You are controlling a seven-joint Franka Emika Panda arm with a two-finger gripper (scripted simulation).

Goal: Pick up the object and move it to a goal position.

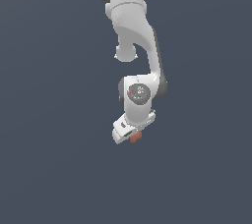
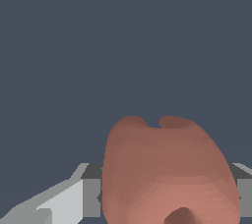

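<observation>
Looking across the scene from its biggest part down, we find first the plain slate-blue ground (image 1: 49, 169) that fills both views without any marker on it, so we cannot see where the goal position lies. Against it hangs the glossy white jointed robot arm (image 1: 132, 31), reaching down from the top of the exterior view and bending at a round grey-faced wrist joint (image 1: 139, 92). Below that sits our white, blocky two-fingered gripper (image 1: 132, 134), tilted rather than plumb. Smallest of all is the terracotta, lumpy rounded object (image 1: 136, 137), which peeks out from under the hand in the exterior view and looms large in the wrist view (image 2: 167, 174), lodged between the pale grey fingers (image 2: 64, 201) with its notched top outward. We judge the gripper to be clenched on this piece, since it sits between the fingers with no surface visibly under it. That puts us in the carrying step: the pick seems done and the transfer remains. The next move calls for a steady grasp and smooth travel towards the goal.
</observation>
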